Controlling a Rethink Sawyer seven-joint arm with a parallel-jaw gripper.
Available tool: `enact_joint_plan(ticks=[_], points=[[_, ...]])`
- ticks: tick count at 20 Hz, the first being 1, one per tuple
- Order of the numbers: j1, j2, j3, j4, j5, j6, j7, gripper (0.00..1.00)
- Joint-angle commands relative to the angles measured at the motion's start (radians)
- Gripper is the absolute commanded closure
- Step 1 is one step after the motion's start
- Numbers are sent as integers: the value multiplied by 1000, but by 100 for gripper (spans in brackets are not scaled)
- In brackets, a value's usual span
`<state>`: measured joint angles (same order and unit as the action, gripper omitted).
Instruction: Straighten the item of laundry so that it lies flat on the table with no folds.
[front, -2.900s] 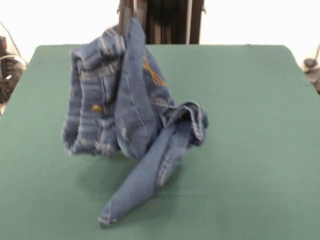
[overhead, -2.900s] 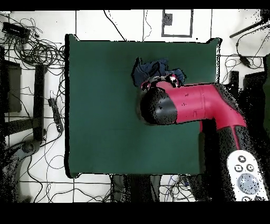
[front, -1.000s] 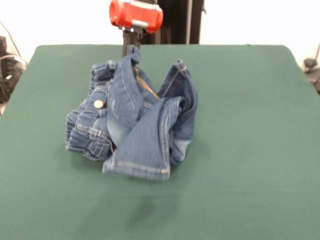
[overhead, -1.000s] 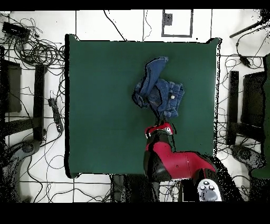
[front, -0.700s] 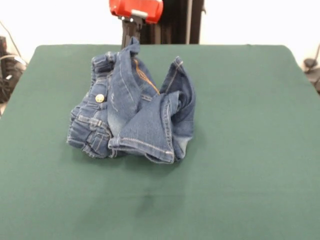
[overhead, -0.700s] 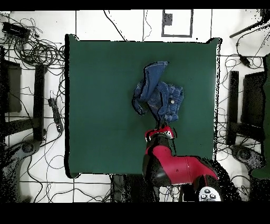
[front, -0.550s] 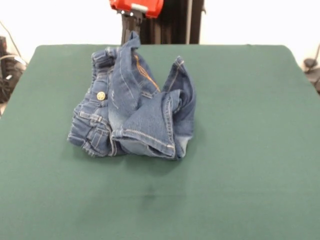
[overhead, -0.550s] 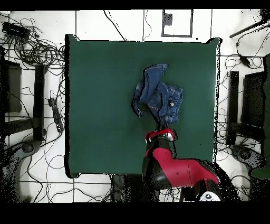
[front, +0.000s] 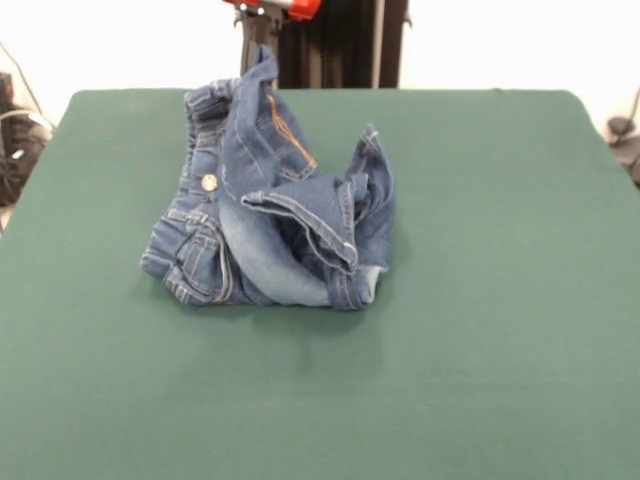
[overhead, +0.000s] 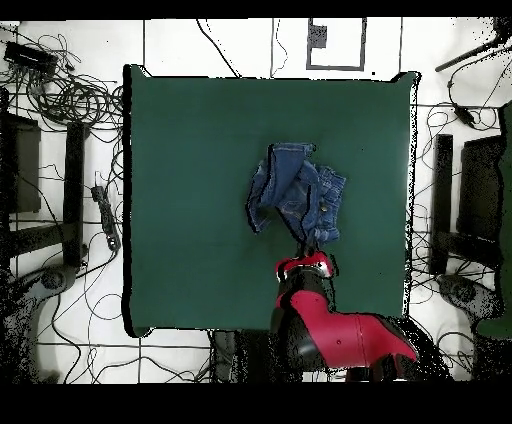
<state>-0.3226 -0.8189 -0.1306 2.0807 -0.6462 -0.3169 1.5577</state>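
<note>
Garment: small blue denim jeans (front: 275, 215), crumpled, one corner lifted
Surface: dark green felt table (front: 480, 300)
Gripper (front: 256, 50): clamped on raised denim corner

I see the worktop (front: 480, 300) as a large rectangle covered in dark green felt-like cloth. Only the jeans (front: 275, 215) lie on it, bunched in a folded heap with one part lifted upward. In the overhead view the heap sits right of centre.
</note>
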Motion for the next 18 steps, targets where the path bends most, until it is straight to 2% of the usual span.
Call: enact_joint_plan(ticks=[1, 4, 7, 18], points=[[38, 152, -9, 54, -10, -86, 151, 100], [59, 235, -42, 19, 23, -162, 144, 100], [69, 281, -55, -2, 33, -202, 136, 100], [39, 295, -61, 0, -1, -237, 140, 100]])
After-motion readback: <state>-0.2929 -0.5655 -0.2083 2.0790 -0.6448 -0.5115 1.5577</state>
